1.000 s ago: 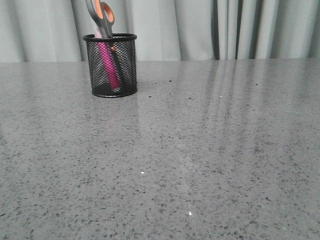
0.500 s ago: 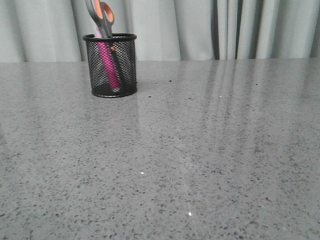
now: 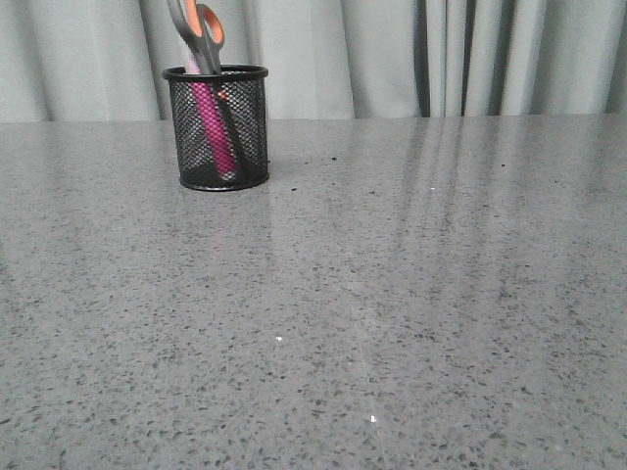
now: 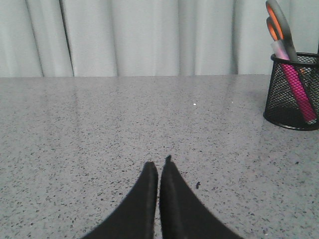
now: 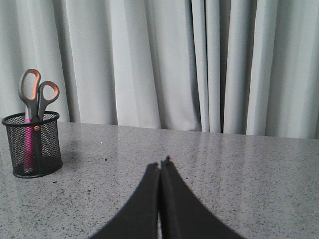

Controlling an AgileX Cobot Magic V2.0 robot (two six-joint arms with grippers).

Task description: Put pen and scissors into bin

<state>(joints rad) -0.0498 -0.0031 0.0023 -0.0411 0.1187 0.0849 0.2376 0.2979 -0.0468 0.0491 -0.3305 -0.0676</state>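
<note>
Only the fingers of each gripper show, and only in the wrist views; the front view has no part of the robot in it. The left gripper has two matte black fingers, broad at the base and curving in to narrow tips. One tip ends in a small raised nub. The right gripper looks alike: two smooth black fingers tapering to points with slightly notched ends. No cables, screws or markings are visible.
</note>
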